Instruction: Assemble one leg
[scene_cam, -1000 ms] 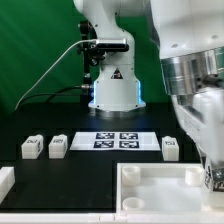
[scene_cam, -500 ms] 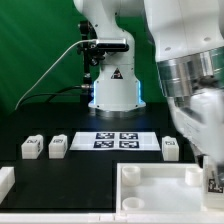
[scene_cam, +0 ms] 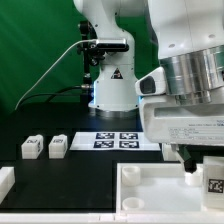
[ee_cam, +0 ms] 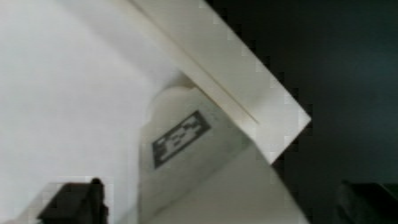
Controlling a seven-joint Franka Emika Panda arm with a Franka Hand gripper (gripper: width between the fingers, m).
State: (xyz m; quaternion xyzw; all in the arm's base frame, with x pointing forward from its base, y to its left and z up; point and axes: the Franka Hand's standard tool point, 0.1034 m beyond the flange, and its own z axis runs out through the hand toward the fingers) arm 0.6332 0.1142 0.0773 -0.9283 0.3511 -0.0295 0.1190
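Observation:
My gripper [scene_cam: 200,168] hangs over the right near corner of the large white tray-like piece [scene_cam: 150,178]. A leg [scene_cam: 215,184], a white block with a black-and-white tag, stands at that corner just below the fingers. In the wrist view the same leg [ee_cam: 187,140] lies ahead of my gripper [ee_cam: 217,205]. The two dark fingertips [ee_cam: 71,202] are set wide apart and do not touch it. Two more legs [scene_cam: 31,148] [scene_cam: 57,146] stand on the black table at the exterior view's left.
The marker board [scene_cam: 115,140] lies in the middle of the table before the arm's base [scene_cam: 112,85]. Another white part [scene_cam: 5,180] shows at the exterior view's left edge. My wrist and hand cover the table to the right of the marker board.
My hand has turned about its own axis; its white body now hides the leg that stood to the right of the marker board. The leg at the tray corner stays put.

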